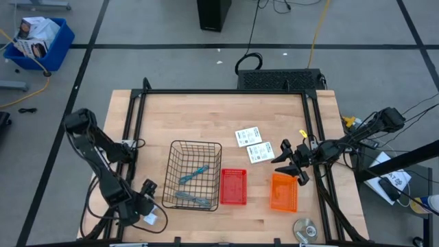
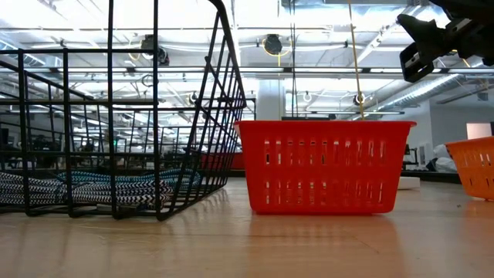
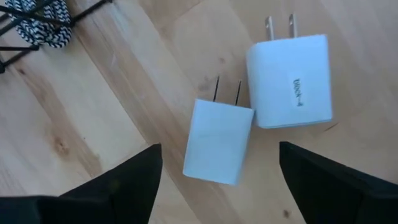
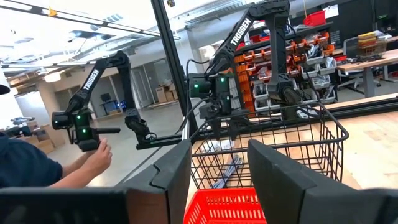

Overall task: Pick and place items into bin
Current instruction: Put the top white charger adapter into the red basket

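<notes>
Wood table (image 3: 74,124), white blocks (image 3: 219,140) prongs-sideways

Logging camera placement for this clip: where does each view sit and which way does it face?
High: overhead, straight down; both arms, wire basket.
Low: table level, facing the room; red bin, right claw.
Left wrist: down at two white chargers; open left claw.
Right wrist: level across table; right claw's fingers.
All but the left wrist share the red bin.

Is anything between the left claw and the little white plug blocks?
No. The left gripper hangs open right over the two white blocks lying on bare wood, with nothing between. The wire basket stands just beside them.
</notes>
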Motion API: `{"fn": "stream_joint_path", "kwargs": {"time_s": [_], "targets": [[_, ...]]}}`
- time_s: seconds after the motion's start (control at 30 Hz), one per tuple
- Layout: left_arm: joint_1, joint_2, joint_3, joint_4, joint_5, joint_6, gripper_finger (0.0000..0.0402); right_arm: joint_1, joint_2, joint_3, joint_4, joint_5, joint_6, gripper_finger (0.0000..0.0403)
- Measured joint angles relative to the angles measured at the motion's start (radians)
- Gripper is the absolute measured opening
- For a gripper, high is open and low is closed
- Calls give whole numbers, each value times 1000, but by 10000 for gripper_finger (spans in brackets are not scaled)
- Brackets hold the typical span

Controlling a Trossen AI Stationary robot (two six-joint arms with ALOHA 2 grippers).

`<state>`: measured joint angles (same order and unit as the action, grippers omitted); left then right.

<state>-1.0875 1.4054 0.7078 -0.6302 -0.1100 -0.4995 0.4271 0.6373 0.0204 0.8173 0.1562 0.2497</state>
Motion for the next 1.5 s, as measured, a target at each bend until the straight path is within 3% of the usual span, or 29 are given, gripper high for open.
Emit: {"fn": "stream_joint_path", "kwargs": {"time_s": [0.43,0.87,1.07,1.3,1.5], "targets": [[16,48,-43,64,-34,26,287,0,0,0,0,0,0,153],[20,48,-55,164,-41,22,154,0,0,0,0,0,0,153],[19,48,-55,164,-58,23,154,0,0,0,0,0,0,153],[19,13,-55,148,-58,-1,198,0,0,1,0,0,0,153],[19,-12,-55,148,-60,-24,144,0,0,1,0,0,0,153]]}}
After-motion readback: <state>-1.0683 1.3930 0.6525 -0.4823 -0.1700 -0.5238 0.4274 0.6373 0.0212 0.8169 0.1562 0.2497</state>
